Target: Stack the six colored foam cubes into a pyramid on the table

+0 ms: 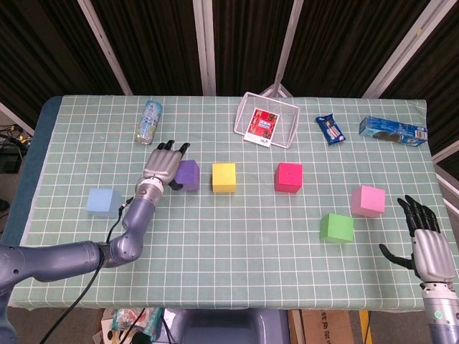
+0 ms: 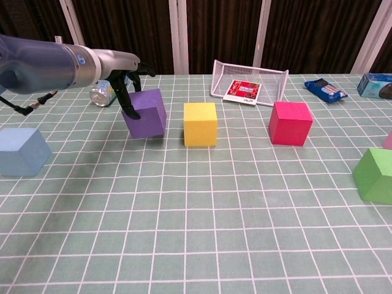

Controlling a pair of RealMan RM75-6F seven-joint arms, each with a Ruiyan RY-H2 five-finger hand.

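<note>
Left hand [image 1: 163, 166] grips tilted purple cube [image 2: 147, 113] just left of yellow cube [image 2: 200, 124], right hand [image 1: 424, 233] empty with fingers spread, wire basket [image 1: 268, 119] holds a red card [image 1: 261, 125].

Six foam cubes sit in view, one of each colour: a purple cube [image 1: 188, 174], a yellow cube [image 1: 224, 177], a red cube [image 1: 288, 177], a pink cube [image 1: 367, 201], a green cube [image 1: 336, 228] and a light blue cube [image 1: 102, 201]. There is one can [image 1: 149, 121], one white wire basket [image 1: 267, 119], and two snack packets [image 1: 330, 130] [image 1: 392, 130]. Two robot hands show, the left hand [image 1: 163, 166] and the right hand [image 1: 423, 236].
</note>
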